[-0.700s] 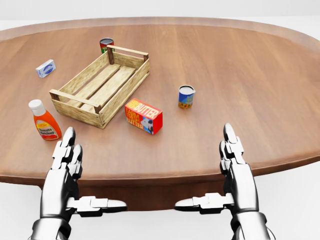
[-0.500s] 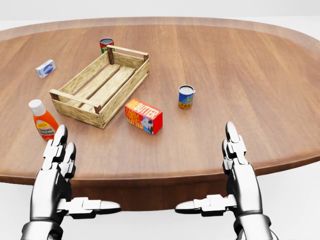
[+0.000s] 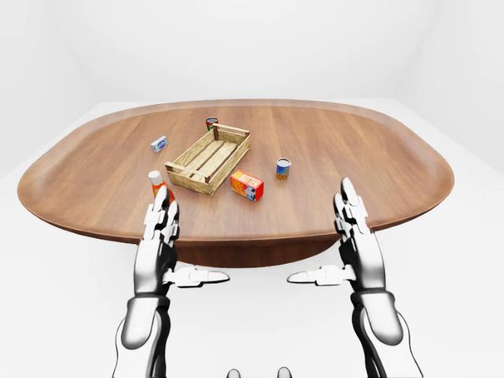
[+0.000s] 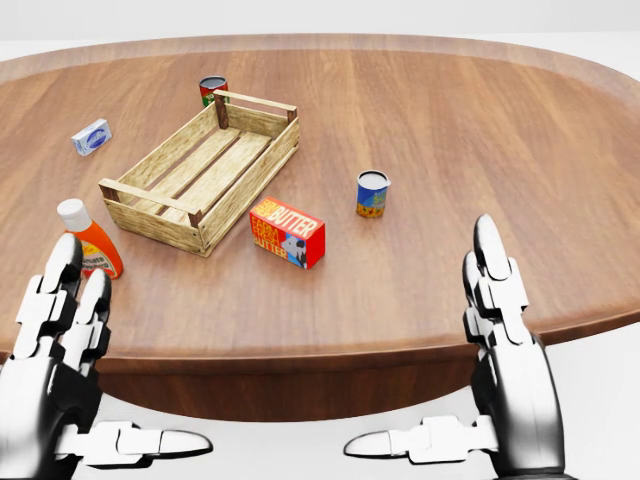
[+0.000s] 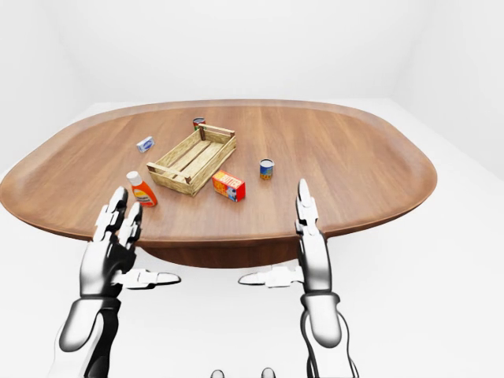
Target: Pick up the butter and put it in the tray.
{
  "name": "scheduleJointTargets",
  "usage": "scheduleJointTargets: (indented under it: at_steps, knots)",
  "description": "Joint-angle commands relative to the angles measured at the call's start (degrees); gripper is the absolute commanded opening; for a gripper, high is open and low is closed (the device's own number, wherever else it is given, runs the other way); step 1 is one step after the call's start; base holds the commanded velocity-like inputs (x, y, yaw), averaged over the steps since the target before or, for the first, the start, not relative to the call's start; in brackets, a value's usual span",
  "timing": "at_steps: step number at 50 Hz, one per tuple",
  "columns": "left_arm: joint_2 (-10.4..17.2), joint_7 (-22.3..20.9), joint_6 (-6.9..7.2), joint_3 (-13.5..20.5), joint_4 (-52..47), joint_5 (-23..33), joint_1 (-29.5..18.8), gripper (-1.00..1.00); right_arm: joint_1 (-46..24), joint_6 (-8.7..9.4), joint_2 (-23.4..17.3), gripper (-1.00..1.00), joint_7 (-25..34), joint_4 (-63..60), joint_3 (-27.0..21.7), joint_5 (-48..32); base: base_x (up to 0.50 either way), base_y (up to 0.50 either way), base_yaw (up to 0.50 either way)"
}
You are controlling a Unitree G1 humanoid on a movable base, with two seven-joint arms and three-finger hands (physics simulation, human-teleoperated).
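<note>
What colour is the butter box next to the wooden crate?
Red box of butter with orange-yellow lettering, clearest in the head view.

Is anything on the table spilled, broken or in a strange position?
Nothing stands out. The butter, tray, both cans and the bottle rest intact on the table; nothing is spilled.

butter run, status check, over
Left hand and right hand open, empty, at the table's near edge. Butter untouched on the table, beside the tray. Nothing between hands and butter.
</note>
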Motion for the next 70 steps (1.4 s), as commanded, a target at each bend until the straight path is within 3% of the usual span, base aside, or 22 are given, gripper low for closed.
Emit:
scheduleJointTargets:
  at_steps: [1,10,23,60,70]
  knots:
    - [-0.8,-2.0,0.00,1.0,-7.3,-0.9,3.7,1.00,5.2,0.00,-0.9,1.00,-2.9,-10.7,4.6,-1.1,0.00,0.00,0.00]
    - [-1.4,-3.2,0.00,3.6,-10.8,-2.8,4.0,1.00,7.5,0.00,-3.4,1.00,-5.1,-14.6,7.0,-1.0,0.00,0.00,0.00]
    - [-1.8,-3.4,0.00,4.0,-10.8,-2.7,3.6,1.00,8.7,0.00,-4.9,1.00,-3.5,-12.2,8.3,-5.2,0.00,0.00,0.00]
    - [-1.8,-3.7,0.00,5.2,-10.8,-3.5,3.0,1.00,9.3,0.00,-4.9,1.00,-3.0,-13.3,8.1,-3.8,0.00,0.50,0.00]
    - [-1.8,-3.7,0.00,5.3,-11.1,-3.5,3.1,1.00,8.1,0.00,-3.6,1.00,-3.0,-14.5,6.0,1.9,0.00,0.15,0.00]
